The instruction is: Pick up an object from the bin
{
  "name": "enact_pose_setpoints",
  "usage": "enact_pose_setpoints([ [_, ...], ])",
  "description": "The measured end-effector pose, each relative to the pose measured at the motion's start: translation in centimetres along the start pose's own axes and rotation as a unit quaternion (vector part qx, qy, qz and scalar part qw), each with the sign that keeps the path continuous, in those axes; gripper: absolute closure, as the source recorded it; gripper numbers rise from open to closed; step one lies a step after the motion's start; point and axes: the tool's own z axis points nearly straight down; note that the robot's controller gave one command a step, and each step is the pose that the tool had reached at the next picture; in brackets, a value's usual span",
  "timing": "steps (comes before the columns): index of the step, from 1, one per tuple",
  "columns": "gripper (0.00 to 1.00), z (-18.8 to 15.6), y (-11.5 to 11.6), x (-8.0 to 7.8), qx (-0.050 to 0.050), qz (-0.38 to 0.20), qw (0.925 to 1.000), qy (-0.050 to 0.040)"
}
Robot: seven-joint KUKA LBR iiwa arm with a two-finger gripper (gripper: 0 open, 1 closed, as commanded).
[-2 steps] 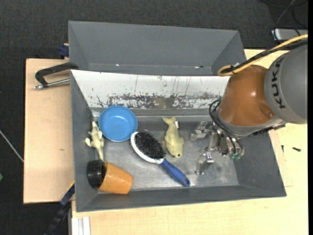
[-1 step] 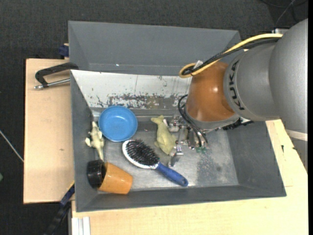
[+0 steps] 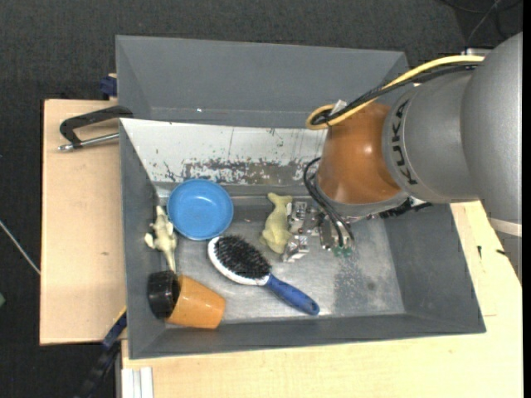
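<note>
Camera view, near edge first: what's in the bin (image 3: 257, 77)? — Ana

Front left corner: orange cup (image 3: 199, 303) on its side, with a black round thing (image 3: 162, 293) touching its left end. Just behind it is a hairbrush (image 3: 242, 261): white head, black bristles up, blue handle pointing front right. — Raj

Middle? — Ana

Pale yellow figure (image 3: 161, 235) against the left wall. Blue bowl (image 3: 200, 209) sits upright beside it, just behind the brush head. Right of the bowl is a pale yellow lumpy toy (image 3: 276, 222), mid-bin, close to the back wall. — Raj

Tool (image 3: 303, 237)? — Ana

Down near the bin floor, just right of the lumpy toy. Touching or not, can't tell. Wide or narrow, can't tell either; metal parts and wires clutter that spot. — Raj

Behind that? — Ana

Orange wrist cover (image 3: 357, 160) sits above the tool. Grey arm (image 3: 465, 131) reaches in from the right, over the rim. — Raj
</note>
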Motion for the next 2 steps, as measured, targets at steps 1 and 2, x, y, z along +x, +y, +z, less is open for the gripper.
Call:
enact_pose_setpoints([
  [1, 1.00, -11.3, -0.1, -0.3, 0.000, 0.035, 0.9994, 0.0031],
  [2, 1.00, -19.5, -1.3, -1.0, 0.001, 0.043, 0.9991, 0.0022],
])
